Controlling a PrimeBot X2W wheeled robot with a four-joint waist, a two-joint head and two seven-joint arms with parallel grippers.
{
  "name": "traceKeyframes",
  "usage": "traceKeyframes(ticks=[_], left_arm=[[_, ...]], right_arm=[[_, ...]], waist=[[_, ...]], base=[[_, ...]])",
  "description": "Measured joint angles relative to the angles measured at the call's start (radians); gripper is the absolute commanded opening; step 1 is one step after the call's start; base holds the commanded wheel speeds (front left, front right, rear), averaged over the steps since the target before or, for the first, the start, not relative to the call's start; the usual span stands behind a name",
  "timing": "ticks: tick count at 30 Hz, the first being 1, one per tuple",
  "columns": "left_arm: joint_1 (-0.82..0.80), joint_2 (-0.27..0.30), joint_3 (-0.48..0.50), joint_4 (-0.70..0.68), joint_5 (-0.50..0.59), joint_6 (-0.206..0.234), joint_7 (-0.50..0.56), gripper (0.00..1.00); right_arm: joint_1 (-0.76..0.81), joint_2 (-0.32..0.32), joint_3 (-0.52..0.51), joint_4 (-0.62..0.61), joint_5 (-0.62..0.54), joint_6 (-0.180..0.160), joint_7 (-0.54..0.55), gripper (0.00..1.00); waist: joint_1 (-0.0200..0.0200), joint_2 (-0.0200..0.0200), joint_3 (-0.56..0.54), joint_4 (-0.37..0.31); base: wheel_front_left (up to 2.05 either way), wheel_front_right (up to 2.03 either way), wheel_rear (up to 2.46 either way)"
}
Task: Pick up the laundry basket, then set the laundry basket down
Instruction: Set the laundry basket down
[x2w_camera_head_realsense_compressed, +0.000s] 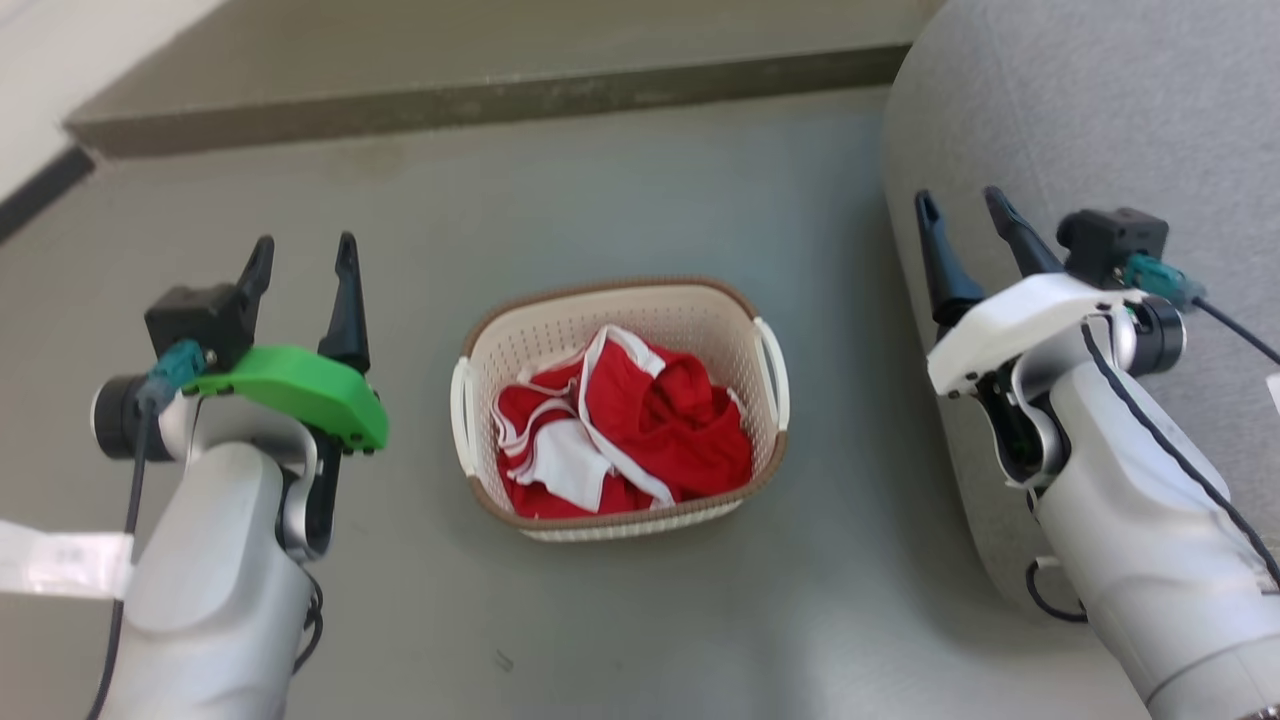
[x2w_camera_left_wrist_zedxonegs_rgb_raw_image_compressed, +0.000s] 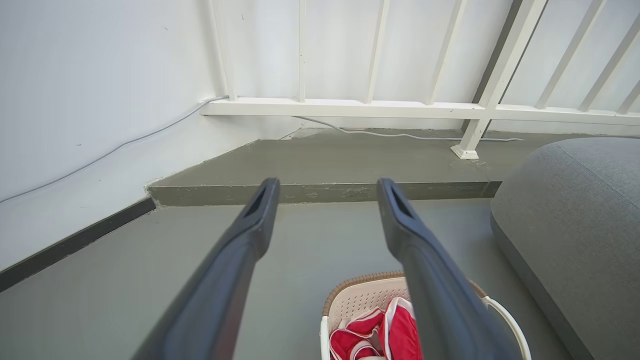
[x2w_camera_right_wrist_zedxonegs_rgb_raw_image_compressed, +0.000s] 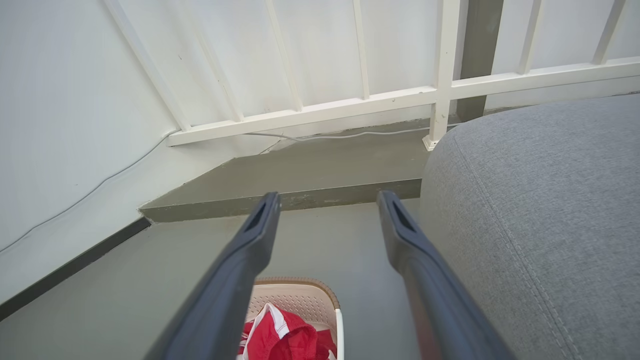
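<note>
The pale left forearm (x2w_camera_head_realsense_compressed: 210, 580) and right forearm (x2w_camera_head_realsense_compressed: 1150, 520) are rising from the lower corners of the head view, one wearing a green wrist cover (x2w_camera_head_realsense_compressed: 300, 390), the other a white wrist cover (x2w_camera_head_realsense_compressed: 1010, 320). Beyond them the left fingers (x2w_camera_head_realsense_compressed: 343, 265) are standing spread apart and gripping nothing, hanging above the grey floor (x2w_camera_head_realsense_compressed: 640, 620) to the left of the laundry basket (x2w_camera_head_realsense_compressed: 545, 335). The right fingers (x2w_camera_head_realsense_compressed: 932, 245) are likewise spread and empty, well to the basket's right and showing against a grey fabric cushion (x2w_camera_head_realsense_compressed: 1080, 120). The laundry basket is sitting upright on the floor between the two arms, touching neither, with its white handles facing left and right. A heap of red and white clothes (x2w_camera_head_realsense_compressed: 640, 420) is lying inside it. Past the basket the floor is running up to a low concrete step (x2w_camera_head_realsense_compressed: 480, 100). In the wrist views a white railing (x2w_camera_left_wrist_zedxonegs_rgb_raw_image_compressed: 400, 107) is standing on that step, a thin cable (x2w_camera_left_wrist_zedxonegs_rgb_raw_image_compressed: 400, 134) is trailing along its foot, and a white wall (x2w_camera_left_wrist_zedxonegs_rgb_raw_image_compressed: 100, 75) is closing the corner.
</note>
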Motion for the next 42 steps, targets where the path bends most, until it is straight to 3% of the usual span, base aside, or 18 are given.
traceKeyframes(ticks=[19,42], left_arm=[[0.251,-0.002,0.012,-0.183,0.051,0.043,0.0,1.0],[0.443,-0.011,0.022,-0.315,0.055,0.078,0.0,1.0]], right_arm=[[0.221,-0.01,-0.024,-0.171,-0.076,-0.043,0.0,1.0],[0.402,-0.012,-0.039,-0.333,-0.129,-0.078,0.0,1.0]], waist=[[0.0,0.0,-0.158,-0.011],[0.0,0.0,-0.209,-0.003]], base=[[0.0,0.0,0.0],[0.0,0.0,0.0]])
